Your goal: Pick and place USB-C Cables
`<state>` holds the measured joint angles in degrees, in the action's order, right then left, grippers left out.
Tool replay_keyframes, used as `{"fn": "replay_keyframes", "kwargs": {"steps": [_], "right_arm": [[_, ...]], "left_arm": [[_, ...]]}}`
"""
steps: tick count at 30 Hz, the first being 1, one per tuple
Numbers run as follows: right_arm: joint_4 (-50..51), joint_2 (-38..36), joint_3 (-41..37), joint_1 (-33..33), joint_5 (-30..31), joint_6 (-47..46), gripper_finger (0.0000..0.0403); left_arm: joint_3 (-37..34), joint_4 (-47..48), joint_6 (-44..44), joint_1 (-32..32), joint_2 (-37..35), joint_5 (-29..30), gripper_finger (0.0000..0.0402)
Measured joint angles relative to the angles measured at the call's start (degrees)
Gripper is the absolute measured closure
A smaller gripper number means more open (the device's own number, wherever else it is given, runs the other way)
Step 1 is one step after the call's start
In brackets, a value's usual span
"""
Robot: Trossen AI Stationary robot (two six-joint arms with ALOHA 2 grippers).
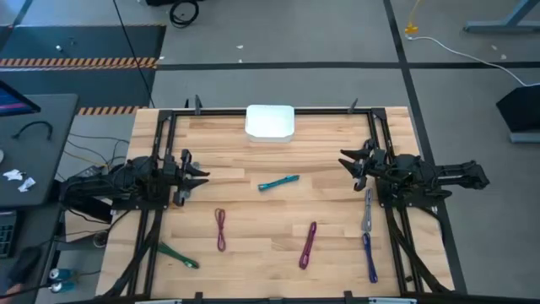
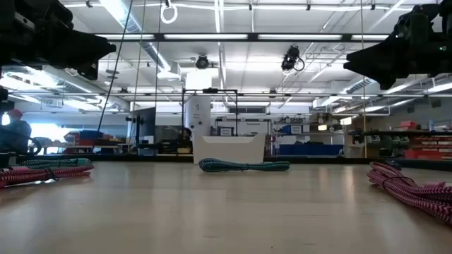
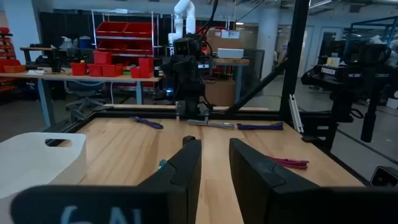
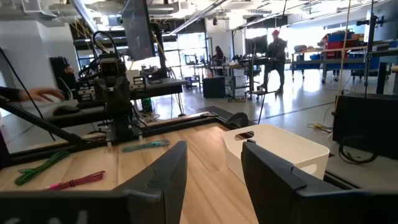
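Note:
Several cable bundles lie flat on the wooden table: teal [image 1: 278,182] in the middle, maroon [image 1: 220,228], magenta-purple [image 1: 308,245], green [image 1: 179,256], grey [image 1: 368,211] and blue [image 1: 370,257]. The low view shows the teal bundle [image 2: 244,166] lying in front of the white bin [image 2: 229,148]. My left gripper [image 1: 202,175] [image 3: 214,165] hovers open above the table's left side, pointing right. My right gripper [image 1: 344,160] [image 4: 214,168] hovers open above the right side, pointing left. Neither touches a cable.
A white bin [image 1: 270,122] stands at the middle of the far edge. A black frame [image 1: 169,118] runs along the table's sides. Bare wood lies between the two grippers around the teal bundle. A person [image 4: 273,56] stands far off in the room, and a hand [image 4: 37,93] shows beyond the table.

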<state>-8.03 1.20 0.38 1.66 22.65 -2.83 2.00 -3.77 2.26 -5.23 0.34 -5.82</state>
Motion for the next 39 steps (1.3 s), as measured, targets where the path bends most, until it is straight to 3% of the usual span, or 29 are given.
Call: {"fn": "replay_keyframes", "kwargs": {"steps": [39], "right_arm": [[0.00, 0.00, 0.00, 0.01, 0.01, 0.00, 0.0245]], "left_arm": [[-0.01, 0.00, 0.02, 0.00, 0.02, 0.00, 0.0318]]}}
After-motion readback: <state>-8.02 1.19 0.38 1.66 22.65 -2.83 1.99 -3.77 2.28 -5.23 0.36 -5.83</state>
